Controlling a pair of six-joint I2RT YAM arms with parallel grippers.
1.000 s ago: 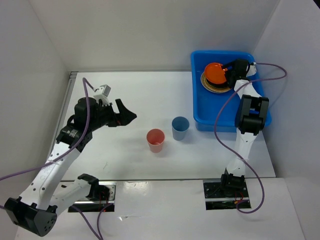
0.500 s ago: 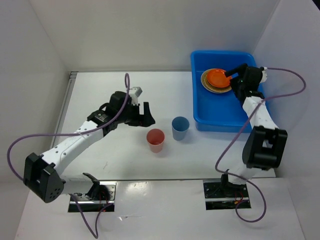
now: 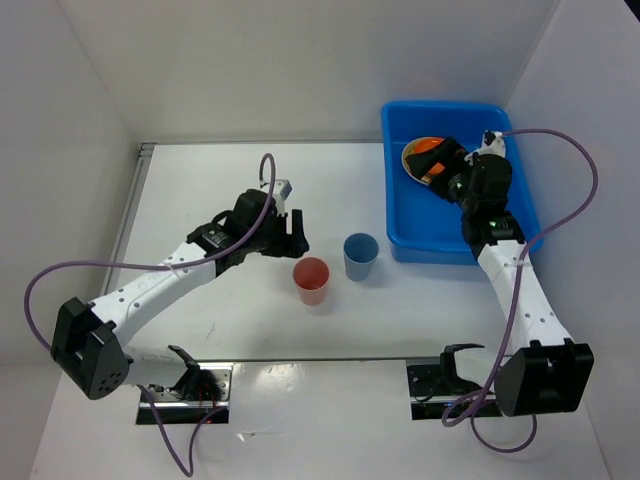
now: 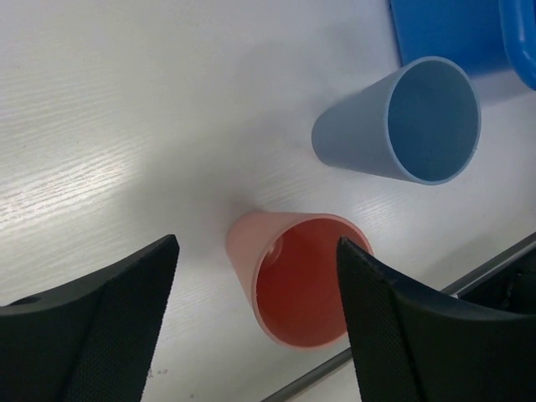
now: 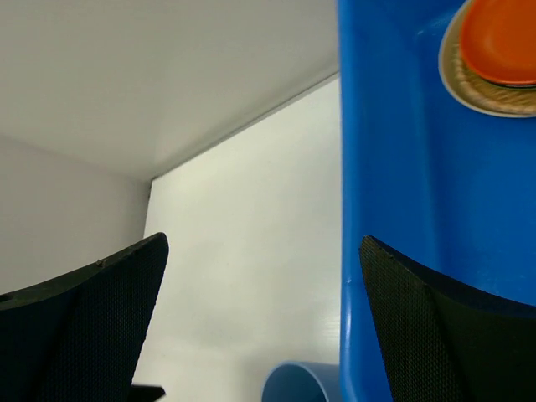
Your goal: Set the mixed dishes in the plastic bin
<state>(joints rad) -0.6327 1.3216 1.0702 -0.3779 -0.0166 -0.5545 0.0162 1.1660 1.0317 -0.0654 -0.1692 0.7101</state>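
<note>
Top view: the left gripper [image 3: 296,232] has swung in from the left side of the table [image 3: 220,300] over the last second and now hangs just beside the pink cup [image 3: 311,280], which stands upright next to the blue cup [image 3: 360,256], both outside the bin [image 3: 400,238]. The right gripper [image 3: 447,166] has let go of the orange plate [image 3: 424,148], which now lies flat in the bin's far end, and is still over the bin. Left wrist view: the black fingers [image 4: 92,327] are spread wide with the pink cup [image 4: 297,289] framed between them, not yet gripped; the blue cup [image 4: 402,121] sits close beyond it. Right wrist view: the fingers [image 5: 435,327] are apart and empty, and the orange plate [image 5: 502,38] rests on a tan woven tray [image 5: 465,84] inside the bin [image 5: 385,184]. Judged from this, the plates are stowed, the two cups remain, and the pink cup looks to be next.
</note>
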